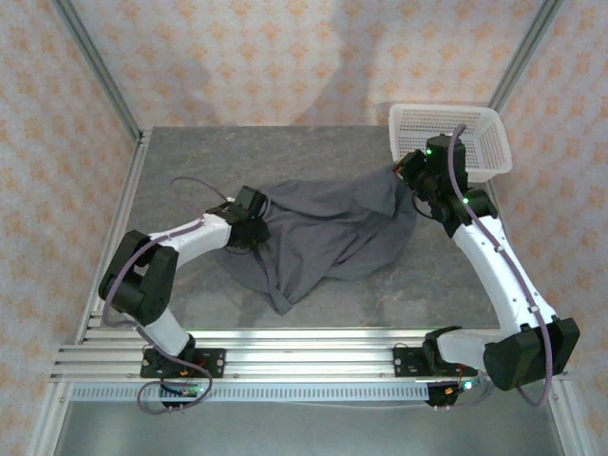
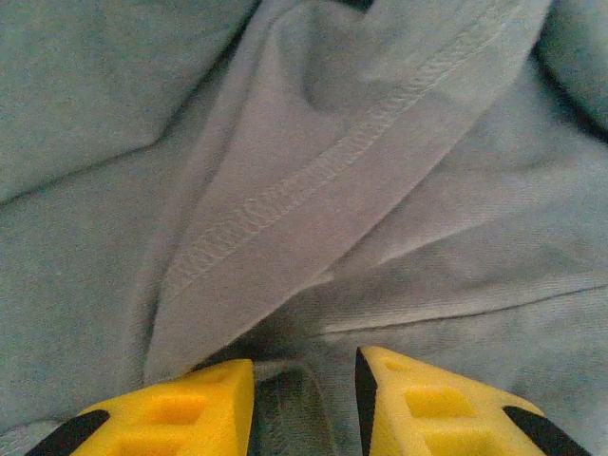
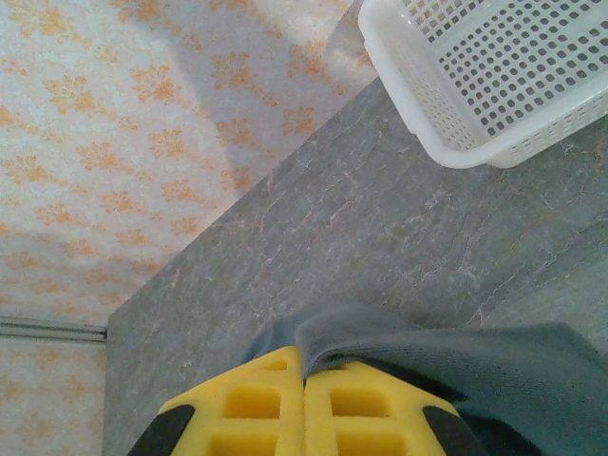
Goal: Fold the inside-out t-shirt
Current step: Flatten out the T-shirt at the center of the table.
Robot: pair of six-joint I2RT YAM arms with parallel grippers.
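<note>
The inside-out t-shirt (image 1: pixel 332 233) lies bunched in the middle of the table, dark slate-grey, stretched up toward the right. My left gripper (image 1: pixel 253 226) is at its left edge. In the left wrist view the t-shirt (image 2: pixel 399 266) shows a stitched hem (image 2: pixel 313 176) running diagonally, and the left gripper (image 2: pixel 305 363) stands open with a low ridge of cloth lying in the gap. My right gripper (image 1: pixel 410 177) holds the shirt's far right corner just in front of the basket. In the right wrist view this gripper (image 3: pixel 304 366) is shut on an edge of the t-shirt (image 3: pixel 475 370), lifted above the table.
A white mesh basket (image 1: pixel 446 133) stands at the back right corner, close behind the right gripper, with its rim (image 3: pixel 408 85) near in the right wrist view. Grey table top (image 1: pixel 190 161) lies bare at the left and back. Patterned walls close in the table.
</note>
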